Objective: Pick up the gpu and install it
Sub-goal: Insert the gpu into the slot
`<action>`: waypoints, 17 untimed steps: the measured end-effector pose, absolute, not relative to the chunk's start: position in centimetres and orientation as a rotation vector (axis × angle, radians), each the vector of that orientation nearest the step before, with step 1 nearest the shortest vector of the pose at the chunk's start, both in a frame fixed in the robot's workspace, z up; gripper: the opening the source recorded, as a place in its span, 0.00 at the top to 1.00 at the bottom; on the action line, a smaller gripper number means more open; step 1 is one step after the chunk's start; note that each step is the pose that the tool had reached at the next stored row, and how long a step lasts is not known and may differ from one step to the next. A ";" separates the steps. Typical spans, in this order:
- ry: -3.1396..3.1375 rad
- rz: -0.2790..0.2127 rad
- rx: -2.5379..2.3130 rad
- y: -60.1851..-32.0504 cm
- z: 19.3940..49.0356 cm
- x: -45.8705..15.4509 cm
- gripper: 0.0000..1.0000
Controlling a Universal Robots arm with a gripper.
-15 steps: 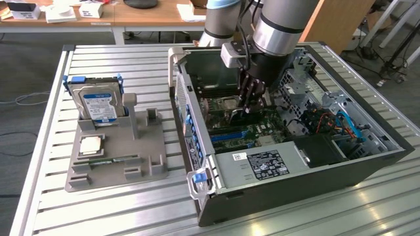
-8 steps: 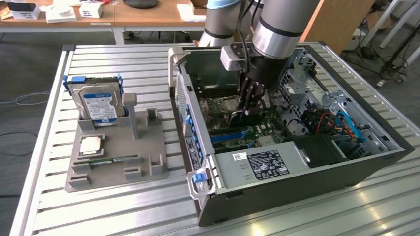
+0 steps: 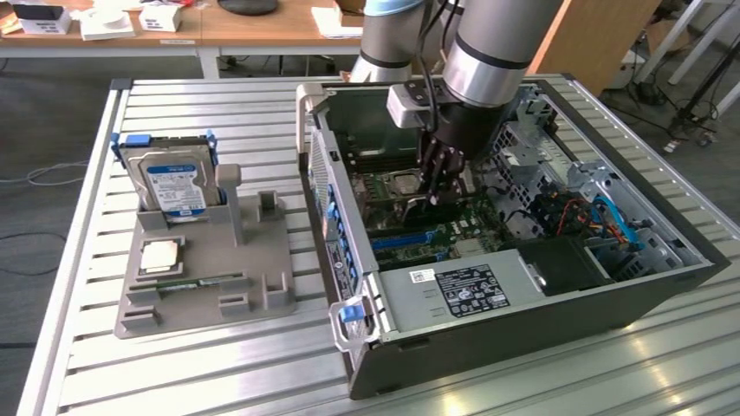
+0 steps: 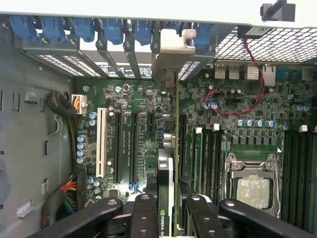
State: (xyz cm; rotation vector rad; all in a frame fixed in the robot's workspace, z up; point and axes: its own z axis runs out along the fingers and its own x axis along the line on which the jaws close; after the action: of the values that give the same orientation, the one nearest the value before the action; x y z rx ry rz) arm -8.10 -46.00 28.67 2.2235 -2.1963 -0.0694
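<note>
gripper [image 3: 438, 192] partly closed, clamping gpu [image 4: 166, 171] | gpu standing edge-on over motherboard [image 4: 133, 119] – inside case [image 3: 543, 303] | case sitting at 3 o'clock from gray fixture [image 3: 208, 286], exterior view

A slatted metal table [image 3: 173, 373] is carrying two things directly on its surface, a grey parts holder [image 3: 266, 269] sitting toward the exterior view's left and an open computer case [image 3: 521, 334] lying on its side toward the exterior view's right, just beside the holder.
</note>
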 end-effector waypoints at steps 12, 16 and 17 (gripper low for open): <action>-2.196 -0.069 2.224 -46.1 27.9 -8.1 0.73; -2.196 -0.069 2.223 -46.1 27.7 -8.1 0.73; -2.196 -0.069 2.224 -46.1 27.7 -8.2 0.73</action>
State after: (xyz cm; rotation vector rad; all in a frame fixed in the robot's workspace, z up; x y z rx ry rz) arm -8.18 -46.09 27.69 2.2237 -2.1959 -0.0692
